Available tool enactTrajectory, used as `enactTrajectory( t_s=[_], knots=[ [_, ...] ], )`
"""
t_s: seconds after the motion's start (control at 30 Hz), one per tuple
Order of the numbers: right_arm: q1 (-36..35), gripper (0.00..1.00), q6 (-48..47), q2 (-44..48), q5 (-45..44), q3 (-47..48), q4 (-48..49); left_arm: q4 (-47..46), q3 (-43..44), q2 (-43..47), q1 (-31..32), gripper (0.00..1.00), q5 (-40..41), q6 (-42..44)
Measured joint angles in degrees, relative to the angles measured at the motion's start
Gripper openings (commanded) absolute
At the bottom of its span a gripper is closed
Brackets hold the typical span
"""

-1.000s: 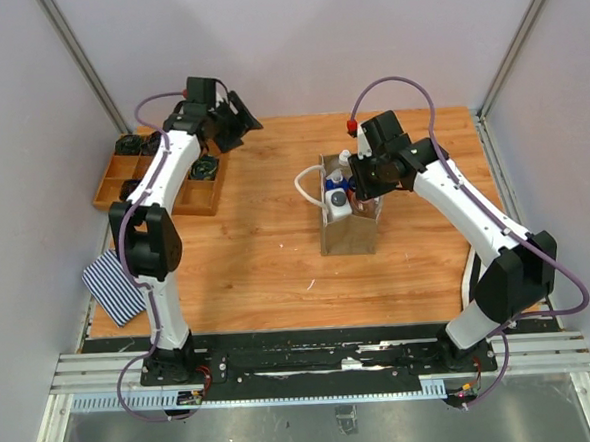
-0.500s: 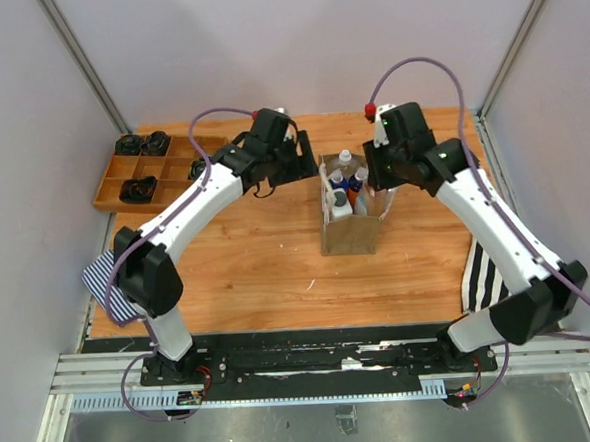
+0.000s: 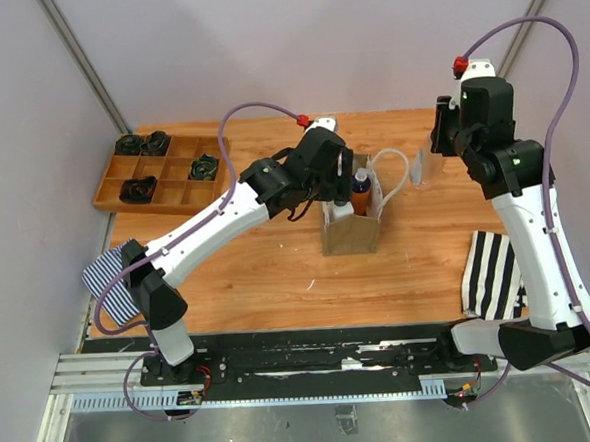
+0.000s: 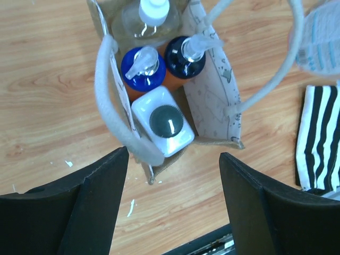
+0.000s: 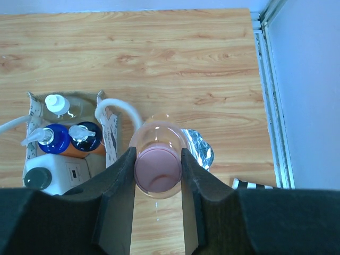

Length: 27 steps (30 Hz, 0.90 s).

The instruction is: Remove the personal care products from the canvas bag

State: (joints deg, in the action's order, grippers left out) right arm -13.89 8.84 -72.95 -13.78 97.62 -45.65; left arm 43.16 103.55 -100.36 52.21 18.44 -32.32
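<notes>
The canvas bag [image 3: 351, 233] stands upright mid-table. In the left wrist view it [image 4: 212, 101] holds a white dark-capped bottle [image 4: 162, 122], two blue-and-orange bottles [image 4: 142, 69] [image 4: 184, 56] and a clear white-capped bottle [image 4: 151, 16]. My left gripper [image 4: 174, 157] is open and empty, hovering just above the bag's near side [image 3: 337, 173]. My right gripper [image 5: 158, 162] is shut on the pink cap of the clear pink-capped bottle [image 5: 158, 171]. It holds that bottle [image 3: 424, 168] in the air, right of the bag and clear of its rope handle [image 3: 397, 175].
A wooden tray [image 3: 162, 169] with black coiled items sits at the back left. Striped cloths lie at the front left [image 3: 113, 282] and front right [image 3: 493, 269]. Walls and a metal frame post [image 5: 271, 95] close the table's right side.
My right gripper has lifted the pink-capped bottle out of the bag and carried it right and back. My left arm has swung from the tray over to the bag.
</notes>
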Motion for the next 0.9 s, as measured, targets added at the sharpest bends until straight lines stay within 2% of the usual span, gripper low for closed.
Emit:
enactTrajectory(
  t_s=[0.23, 0.43, 0.53, 0.63, 0.73, 0.9],
  knots=[
    [3.63, 0.01, 1.42, -0.22, 1.38, -2.05, 0.28, 3.82, 10.97, -1.84, 2.43, 0.79, 6.45, 1.95],
    [5.84, 0.03, 2.38, -2.01, 3.54, -10.21, 2.43, 5.07, 17.57, -8.0, 4.24, 0.79, 5.7, 3.56],
    [5.95, 0.05, 2.97, -3.78, 4.63, -14.97, 3.58, 5.81, 17.18, -12.39, 4.22, 0.79, 5.68, 3.3],
    [5.95, 0.05, 3.26, -4.79, 5.42, -18.4, 4.24, 6.25, 12.61, -15.65, 3.76, 0.8, 5.97, 2.36],
    [5.95, 0.07, 3.26, -4.96, 5.73, -20.22, 4.55, 6.73, 8.7, -16.55, 3.32, 0.81, 6.38, 0.96],
    [5.97, 0.09, 3.26, -4.96, 5.88, -21.22, 6.16, 6.84, 8.2, -17.03, 2.16, 0.81, 6.36, -1.6]
  ],
)
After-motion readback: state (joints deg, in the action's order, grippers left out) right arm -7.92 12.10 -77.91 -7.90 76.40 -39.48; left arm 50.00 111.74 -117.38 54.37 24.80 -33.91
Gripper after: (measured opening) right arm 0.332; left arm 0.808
